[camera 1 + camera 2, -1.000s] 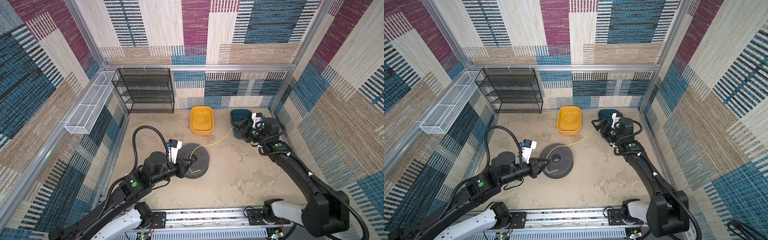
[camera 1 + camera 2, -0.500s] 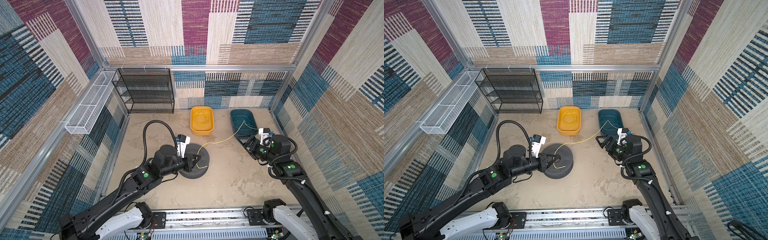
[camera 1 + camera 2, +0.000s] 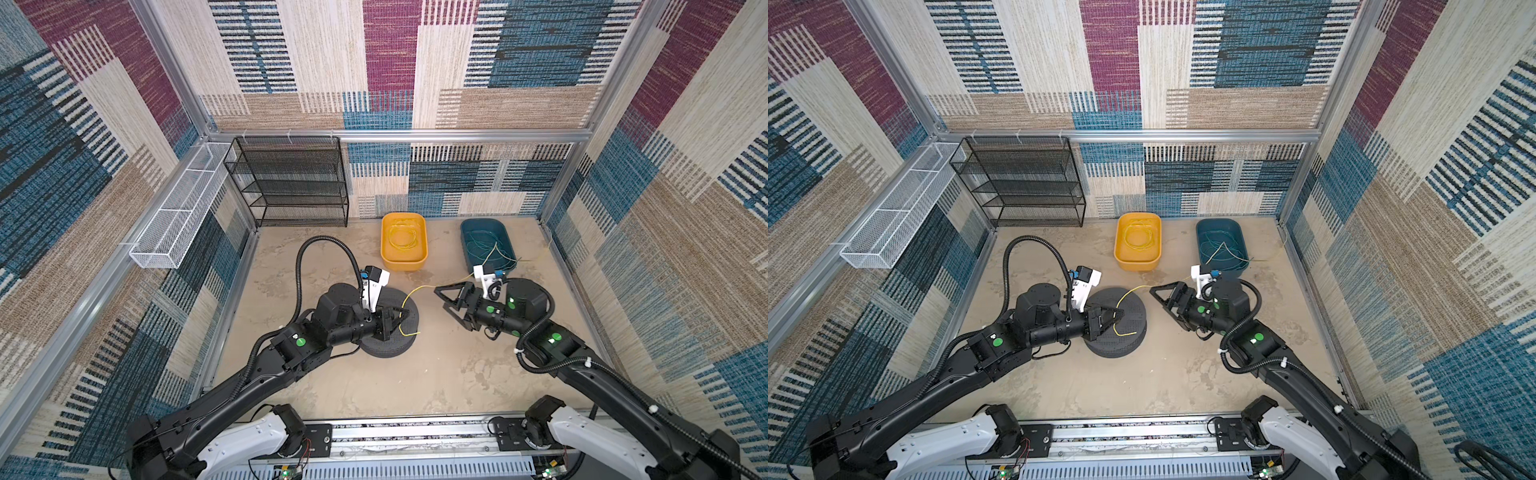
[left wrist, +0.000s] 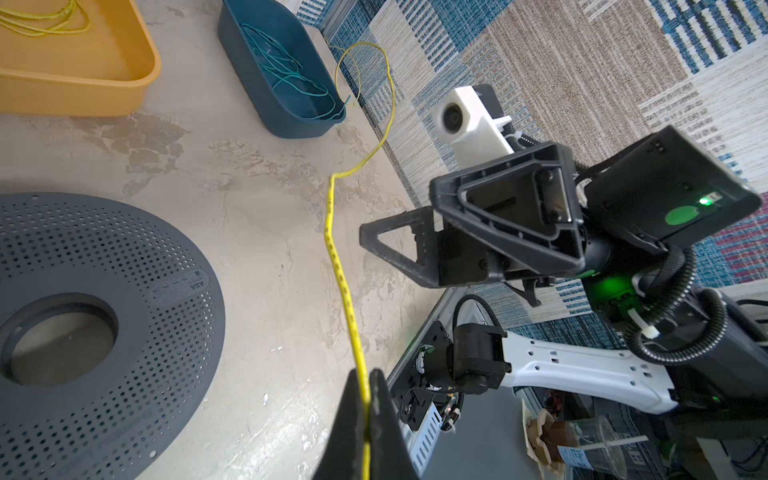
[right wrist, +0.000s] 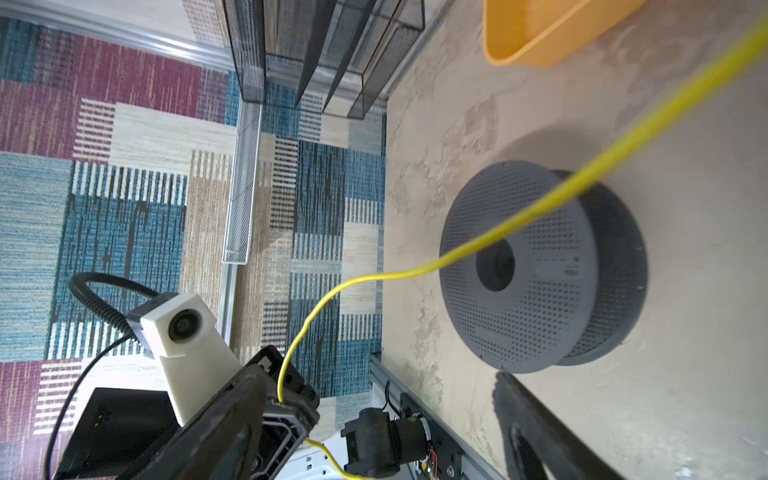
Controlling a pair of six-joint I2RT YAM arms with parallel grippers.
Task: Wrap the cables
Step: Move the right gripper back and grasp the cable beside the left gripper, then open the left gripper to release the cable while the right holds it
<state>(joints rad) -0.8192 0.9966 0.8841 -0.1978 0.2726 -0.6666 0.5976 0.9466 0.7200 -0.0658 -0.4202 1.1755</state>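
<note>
**Fig.** Bimanual cell, top and wrist views.

**Writing:** spool flange carries embossed "ASA" beside other raised text too small to read. Yellow cable bears black print along its length, illegible.

**Cable:** L end is pinched in the left gripper, jaws fully closed on it, with a short tail hanging over the spool. Its long axis runs from there twd the far-R corner, arcing past the right gripper to the blue bin. The right gripper has its jaws wide apart and holds nothing; the cable passes just beside the upper finger. A second coiled cable lies in the yellow bin.

**View diffs:** only the left wrist view resolves the lettering and the far loop by the wall. The right wrist view alone shows both spool flanges, with the cable blurred. Both top views show the whole run.
</note>
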